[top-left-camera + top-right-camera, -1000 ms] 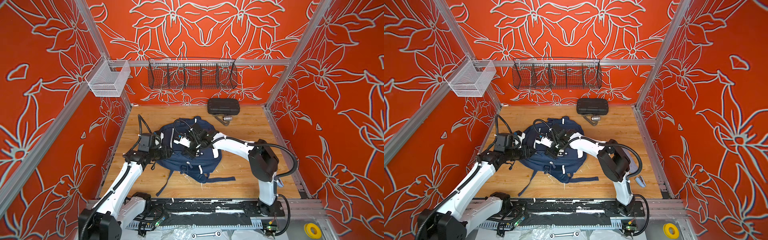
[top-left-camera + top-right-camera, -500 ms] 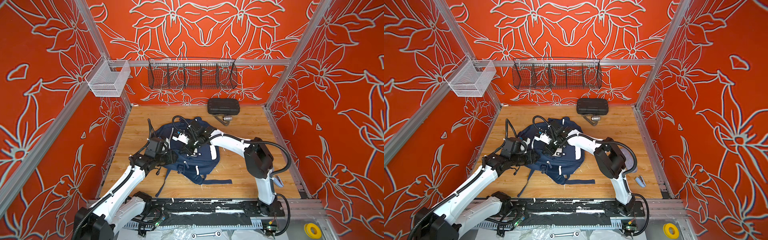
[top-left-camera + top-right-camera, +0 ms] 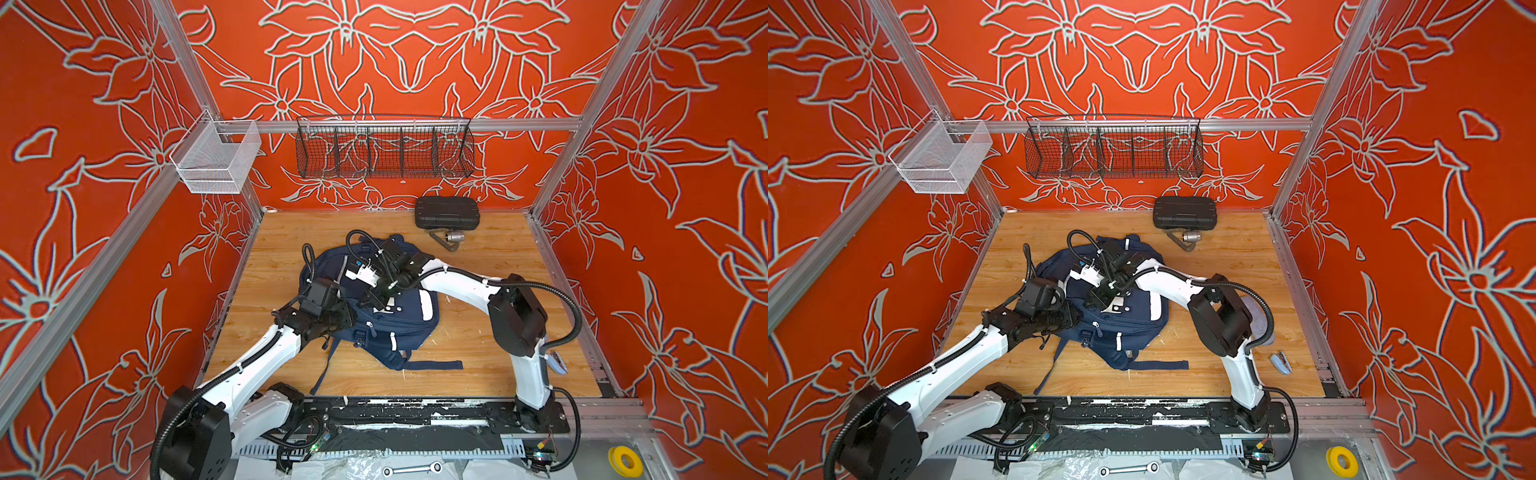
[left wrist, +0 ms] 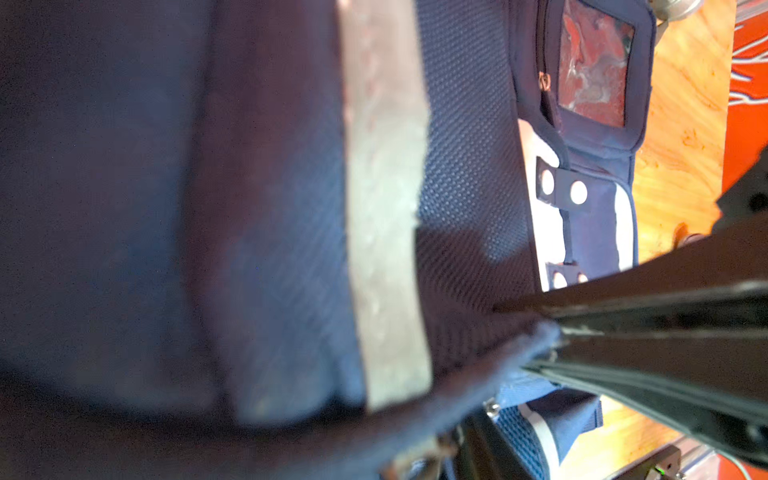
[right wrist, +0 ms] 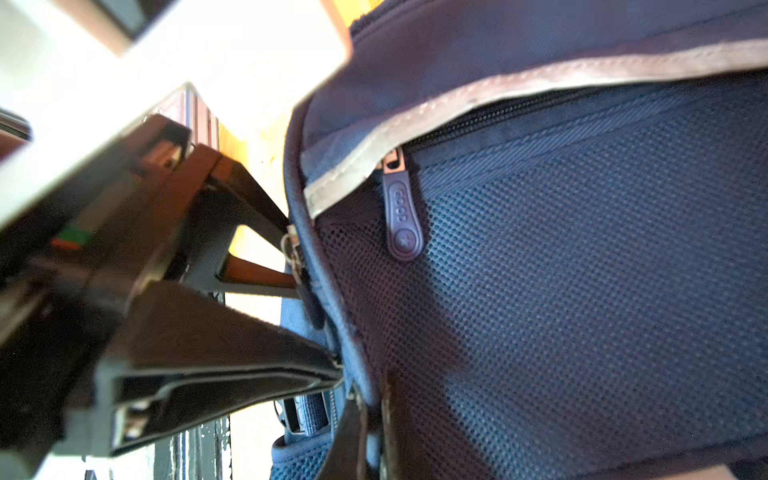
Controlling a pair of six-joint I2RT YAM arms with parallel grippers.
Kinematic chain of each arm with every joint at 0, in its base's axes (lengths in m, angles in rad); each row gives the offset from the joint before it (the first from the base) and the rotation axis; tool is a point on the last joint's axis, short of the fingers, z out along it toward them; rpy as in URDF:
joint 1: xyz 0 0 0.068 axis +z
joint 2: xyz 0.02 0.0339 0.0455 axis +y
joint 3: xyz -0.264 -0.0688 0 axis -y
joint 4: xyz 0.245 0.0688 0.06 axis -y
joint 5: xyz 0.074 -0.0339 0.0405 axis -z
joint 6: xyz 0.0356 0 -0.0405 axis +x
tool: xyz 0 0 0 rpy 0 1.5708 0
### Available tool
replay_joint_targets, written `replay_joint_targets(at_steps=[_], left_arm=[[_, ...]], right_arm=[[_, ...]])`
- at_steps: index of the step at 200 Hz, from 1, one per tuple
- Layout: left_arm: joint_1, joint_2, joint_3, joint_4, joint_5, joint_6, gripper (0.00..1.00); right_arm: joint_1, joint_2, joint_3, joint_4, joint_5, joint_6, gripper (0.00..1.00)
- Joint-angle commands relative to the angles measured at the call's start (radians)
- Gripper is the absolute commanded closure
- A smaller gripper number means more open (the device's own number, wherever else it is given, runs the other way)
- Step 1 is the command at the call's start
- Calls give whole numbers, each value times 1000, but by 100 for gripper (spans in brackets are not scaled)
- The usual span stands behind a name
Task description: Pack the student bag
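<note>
Both top views are looking down from high over the whole surface (image 3: pixel 498 257); my wrist cameras are staring close-up at the student bag (image 4: pixel 457 124).

A dark rubber zipper pull (image 5: pixel 402 216) on the student bag (image 5: pixel 582 291), seen in the right wrist view, carries raised letters along its length that appear to read "GOOD", with a small star in a ring at its rounded end. Nothing else on the bag is legible; top-view markings are too small.
</note>
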Motion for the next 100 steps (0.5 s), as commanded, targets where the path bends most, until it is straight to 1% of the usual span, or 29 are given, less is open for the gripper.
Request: replay_joint_targets(at_steps=[1,20,34,62,77,100], left_arm=[[-6,9,7,78,-47,-30,64],[-6,-10,18,76,-63,-33,72],[-6,-28,29,60,-70,-32,80],[-6,-53,44,32,-59,-20,93],[-7,-53,56,11,-50,-12,97],[-6,-56,70,-26,-56,2,100]], right_arm=[[11,-28,-11,34,-112,35,100],[11,-27,-21,31,-99,32,100],[10,-27,-27,25,-82,26,100],[9,-26,-24,25,-68,19,100],[9,-24,-24,21,-56,16,100],[8,-26,-29,21,-42,12,100]])
